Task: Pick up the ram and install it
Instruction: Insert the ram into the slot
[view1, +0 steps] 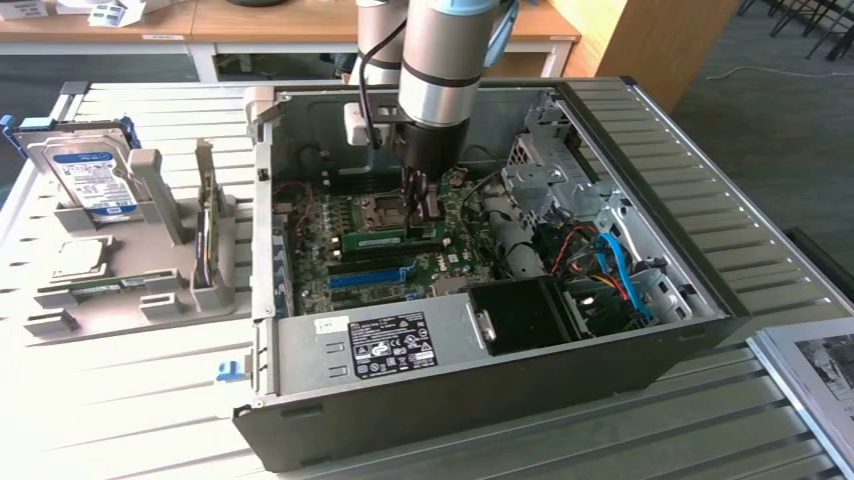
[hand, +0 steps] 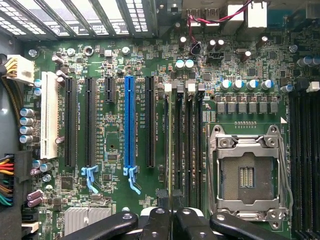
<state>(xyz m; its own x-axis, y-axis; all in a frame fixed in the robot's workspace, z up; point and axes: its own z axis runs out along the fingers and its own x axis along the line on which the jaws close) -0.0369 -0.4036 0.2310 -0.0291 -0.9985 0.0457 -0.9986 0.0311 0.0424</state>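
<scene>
The ram is a narrow green stick with a pale label. It stands on edge along a memory slot of the motherboard, just beside the CPU socket. My gripper reaches down into the open computer case at the end of the stick toward the exterior view's right. In the wrist view the ram shows edge-on as a thin pale yellow-green line running away from the black fingertips. My gripper is shut on it there, over the slot nearest the expansion slots.
A grey parts holder sits at the exterior view's left with a hard drive, a square CPU chip and a thin board on edge. Inside the case are the power supply, drive cage and loose cables.
</scene>
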